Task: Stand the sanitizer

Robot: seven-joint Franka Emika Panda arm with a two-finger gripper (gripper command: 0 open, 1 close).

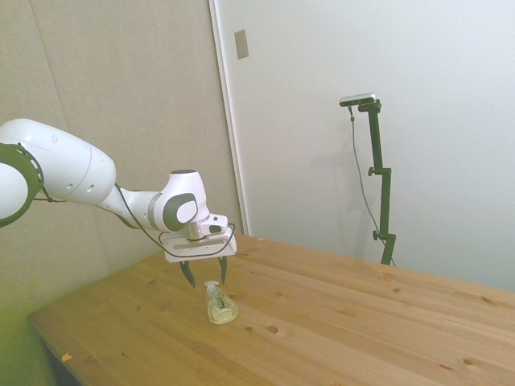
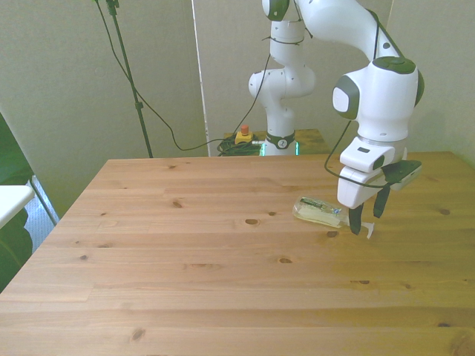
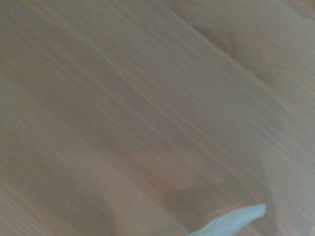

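— What can we not see well here?

— In the wrist view the table (image 3: 123, 98) is blurred, and only a pale tip of the sanitizer (image 3: 231, 221) enters, cut by the picture's edge.

— And in the front view?

— There the gripper (image 2: 367, 222) stands before the pump end of the sanitizer (image 2: 318, 211), so we see this end only in part. The arm (image 2: 326, 22) is cut by the top edge.

— And the side view?

— The arm (image 1: 48, 169) leaves the picture at the left edge. The label on the sanitizer (image 1: 219, 305) is too small to read.
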